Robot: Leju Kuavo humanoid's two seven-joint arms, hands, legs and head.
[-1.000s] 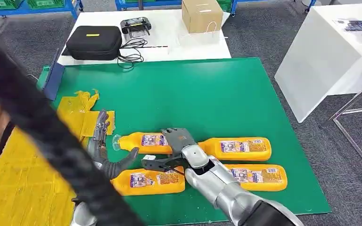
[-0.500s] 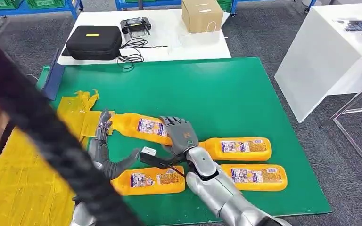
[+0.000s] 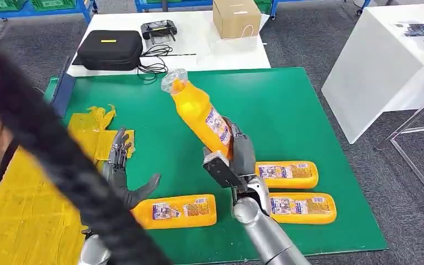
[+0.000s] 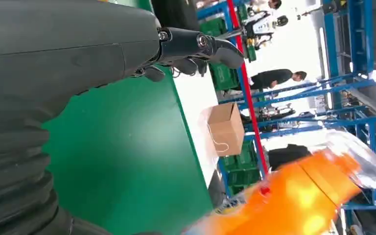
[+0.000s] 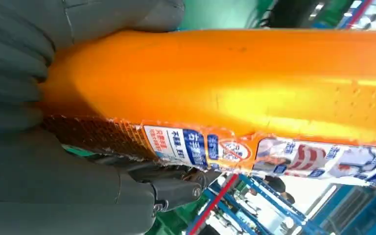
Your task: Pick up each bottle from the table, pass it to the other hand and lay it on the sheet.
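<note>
- Head view: my right hand (image 3: 237,157) grips a bottle (image 3: 199,113) by its lower body, lifted off the green surface (image 3: 265,105) and tilted, its clear cap pointing up and to the far left.
- Right wrist view: my fingers (image 5: 14,63) wrap the orange body close to its label, so I judge the grip firm.
- My left hand (image 3: 122,174) hovers high at the near left, holding nothing, fingers spread and thumb out toward the lifted bottle, well apart from it.
- Three more bottles (image 3: 287,174) lie flat on the surface: two stacked near and far beside my right wrist, one just beside my left hand.
- The yellow sheet (image 3: 22,221) lies at the left edge of the surface, with nothing laid on the part I can see.
- I judge the pick-up done and the handover as the step in hand.
- Next I need to bring the bottle leftward to my left palm, close the left fingers on a free part of the body, and only then let go with the right.
- A thick dark cable (image 3: 44,143) crosses the left of my sight and hides part of the sheet.
</note>
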